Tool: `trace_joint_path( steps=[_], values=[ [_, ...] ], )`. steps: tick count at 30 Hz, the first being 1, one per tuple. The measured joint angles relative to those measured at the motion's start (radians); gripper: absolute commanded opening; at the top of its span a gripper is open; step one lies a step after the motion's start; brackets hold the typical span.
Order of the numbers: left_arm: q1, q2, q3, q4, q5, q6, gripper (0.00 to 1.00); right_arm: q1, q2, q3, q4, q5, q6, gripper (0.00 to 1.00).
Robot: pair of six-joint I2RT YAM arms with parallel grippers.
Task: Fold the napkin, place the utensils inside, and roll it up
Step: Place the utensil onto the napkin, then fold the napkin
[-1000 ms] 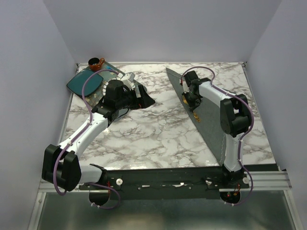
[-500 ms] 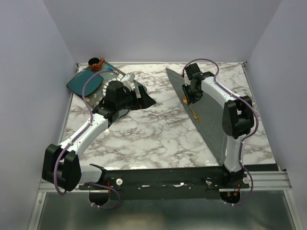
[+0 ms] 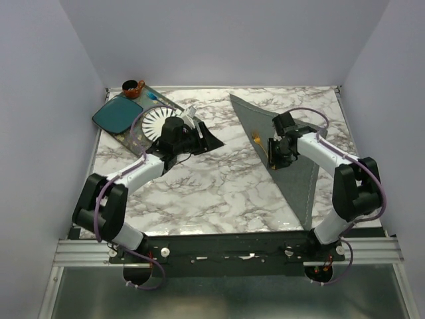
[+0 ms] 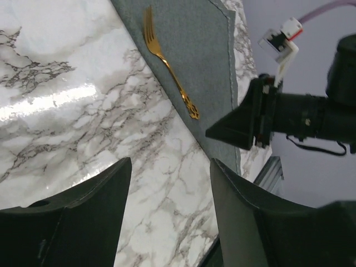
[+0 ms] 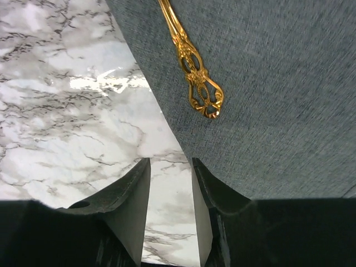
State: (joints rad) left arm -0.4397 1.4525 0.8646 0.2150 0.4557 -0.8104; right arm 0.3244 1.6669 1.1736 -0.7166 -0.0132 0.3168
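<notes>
- Napkin [image 3: 297, 189]: dark grey, folded to a triangle and lying flat on the right half of the bench [image 3: 219, 193]. One tip points toward the middle of the far edge, another toward the near right corner.
- Utensils: we see one gold fork [image 3: 257, 139], lying on the cloth just inside its long left edge. We find no other utensil on the cloth in any view.
- Long axis: the fork runs nearly parallel with that edge, tines toward the far edge and handle toward the near edge.
- Right claw [image 3: 273, 161]: it hovers at the handle end with its fingers parted and nothing between them. One finger is over the marble, the other over the cloth.
- Left claw [image 3: 211, 141]: it is partly open and empty, near the white plate [image 3: 154, 121] toward the far left corner, well apart from the napkin.
- Judgement: the right arm is much the nearer. Any move on the fork or the cloth edge starts from the handle end.
- Top view: the right claw hides the handle end.
- Right wrist view: the ornate handle [image 5: 192, 67] lies free on the cloth [image 5: 278, 111], just ahead of the fingertips [image 5: 142, 167].
- Left wrist view: this alone shows the fork's whole length [image 4: 167, 67], with its handle end reaching the cloth edge.
</notes>
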Motion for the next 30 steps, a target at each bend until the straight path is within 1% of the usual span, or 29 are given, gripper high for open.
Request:
trace_joint_path(
  steps=[2,3,4,8,10,12,13,14,15,16,19,22,23,24,26,30],
  values=[
    [-0.007,0.067,0.019,0.032,-0.018,-0.014,0.58,-0.005,-0.014,-0.044,0.017,0.0,0.026,0.41],
    [-0.01,0.112,0.04,0.045,-0.036,-0.021,0.48,-0.006,-0.023,-0.07,0.035,0.0,0.04,0.41],
    [-0.012,0.164,0.071,0.065,-0.059,-0.027,0.46,-0.007,-0.029,-0.081,0.04,-0.001,0.051,0.41],
    [-0.016,0.348,0.202,0.126,-0.134,-0.05,0.44,-0.012,-0.081,-0.135,0.081,-0.008,0.089,0.41],
    [-0.016,0.434,0.279,0.158,-0.173,-0.074,0.52,-0.013,-0.113,-0.155,0.095,-0.015,0.105,0.41],
    [-0.019,0.51,0.349,0.19,-0.209,-0.105,0.57,-0.014,-0.14,-0.165,0.1,-0.023,0.116,0.41],
    [-0.019,0.573,0.419,0.204,-0.234,-0.138,0.57,-0.014,-0.153,-0.167,0.102,-0.026,0.119,0.41],
    [-0.02,0.609,0.454,0.212,-0.248,-0.152,0.57,-0.014,-0.163,-0.167,0.103,-0.026,0.121,0.41],
    [-0.021,0.673,0.514,0.232,-0.267,-0.196,0.57,-0.017,-0.179,-0.167,0.106,-0.027,0.124,0.41],
    [-0.021,0.695,0.541,0.24,-0.276,-0.211,0.57,-0.017,-0.186,-0.167,0.106,-0.027,0.125,0.41],
    [-0.021,0.836,0.684,0.262,-0.312,-0.278,0.53,-0.022,-0.224,-0.167,0.11,-0.033,0.128,0.41],
    [-0.021,0.965,0.824,0.254,-0.344,-0.309,0.52,-0.026,-0.256,-0.167,0.11,-0.042,0.127,0.41],
    [-0.021,1.013,0.879,0.251,-0.355,-0.315,0.49,-0.029,-0.262,-0.167,0.111,-0.043,0.127,0.41],
    [-0.021,1.033,0.908,0.251,-0.362,-0.319,0.46,-0.03,-0.266,-0.167,0.111,-0.045,0.126,0.41],
    [-0.021,1.108,1.013,0.253,-0.377,-0.333,0.46,-0.032,-0.273,-0.167,0.114,-0.05,0.117,0.41],
    [-0.018,1.194,1.128,0.26,-0.41,-0.364,0.46,-0.035,-0.275,-0.167,0.12,-0.06,0.099,0.41]
  ],
)
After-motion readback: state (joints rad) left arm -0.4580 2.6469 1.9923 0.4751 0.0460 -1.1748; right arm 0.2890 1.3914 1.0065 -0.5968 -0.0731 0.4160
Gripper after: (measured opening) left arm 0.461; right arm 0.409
